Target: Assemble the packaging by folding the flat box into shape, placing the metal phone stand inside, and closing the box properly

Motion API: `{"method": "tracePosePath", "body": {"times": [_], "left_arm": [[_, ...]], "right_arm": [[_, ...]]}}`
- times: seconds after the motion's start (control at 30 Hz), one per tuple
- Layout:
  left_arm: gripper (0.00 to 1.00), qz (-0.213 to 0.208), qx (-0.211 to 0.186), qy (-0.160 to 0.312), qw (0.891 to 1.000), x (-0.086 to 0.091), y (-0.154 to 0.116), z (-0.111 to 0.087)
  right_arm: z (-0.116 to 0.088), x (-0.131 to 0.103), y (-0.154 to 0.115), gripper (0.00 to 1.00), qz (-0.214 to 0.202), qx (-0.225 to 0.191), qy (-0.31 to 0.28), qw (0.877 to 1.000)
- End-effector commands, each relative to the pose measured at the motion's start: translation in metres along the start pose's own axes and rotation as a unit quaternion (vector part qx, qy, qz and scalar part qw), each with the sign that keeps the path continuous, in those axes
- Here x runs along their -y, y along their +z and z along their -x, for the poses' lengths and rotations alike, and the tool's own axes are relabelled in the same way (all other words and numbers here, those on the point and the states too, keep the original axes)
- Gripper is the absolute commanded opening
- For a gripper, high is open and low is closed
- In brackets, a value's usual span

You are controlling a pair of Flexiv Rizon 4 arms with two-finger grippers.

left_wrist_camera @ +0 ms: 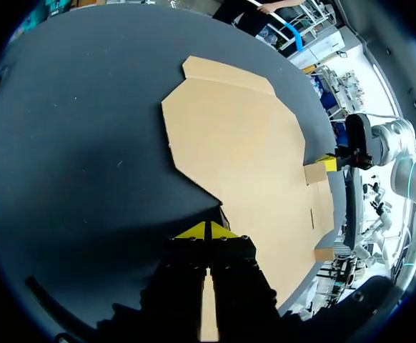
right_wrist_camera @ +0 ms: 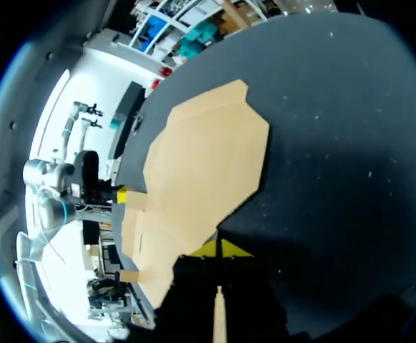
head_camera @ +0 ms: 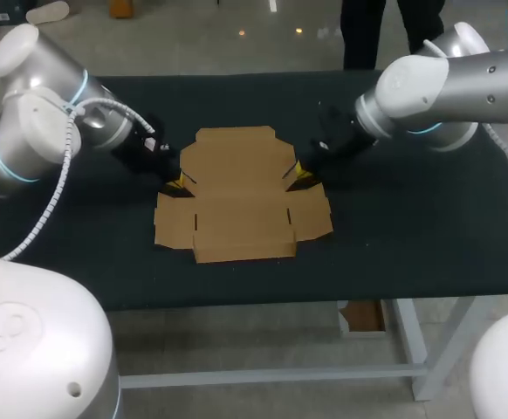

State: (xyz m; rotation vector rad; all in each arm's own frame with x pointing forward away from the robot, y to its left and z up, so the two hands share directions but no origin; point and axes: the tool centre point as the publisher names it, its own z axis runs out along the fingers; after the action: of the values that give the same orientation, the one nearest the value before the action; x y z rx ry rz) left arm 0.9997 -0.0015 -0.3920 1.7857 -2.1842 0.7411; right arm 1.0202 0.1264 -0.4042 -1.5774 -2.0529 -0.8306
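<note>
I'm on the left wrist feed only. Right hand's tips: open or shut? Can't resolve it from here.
Observer: Shut. In the right wrist view the right hand has its yellow tips together with no gap, at a notch in the edge of the flat box.
Operator: Is the stand on the table yet?
Observer: No. The head view shows no metal phone stand anywhere on the table, only the box, lying flat and unfolded.
Operator: Is the setup symmetric?
Observer: Roughly. In the head view the left hand and the right hand sit at mirrored notches on opposite sides of the box.
</note>
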Motion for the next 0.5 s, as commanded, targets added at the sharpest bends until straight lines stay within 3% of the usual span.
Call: {"method": "tracePosePath", "body": {"times": [0.03,0.5], "left_arm": [[0.0,0.001,0.012,0.002,1.0,-0.0018,-0.002,-0.0093],[0.0,-0.005,0.016,0.004,1.0,-0.0022,0.0025,-0.0159]], "right_arm": [[-0.004,0.0027,0.0019,0.0,0.003,0.011,0.002,1.0],[-0.0103,0.0003,0.0096,0.0,0.0,0.02,0.0,1.0]]}}
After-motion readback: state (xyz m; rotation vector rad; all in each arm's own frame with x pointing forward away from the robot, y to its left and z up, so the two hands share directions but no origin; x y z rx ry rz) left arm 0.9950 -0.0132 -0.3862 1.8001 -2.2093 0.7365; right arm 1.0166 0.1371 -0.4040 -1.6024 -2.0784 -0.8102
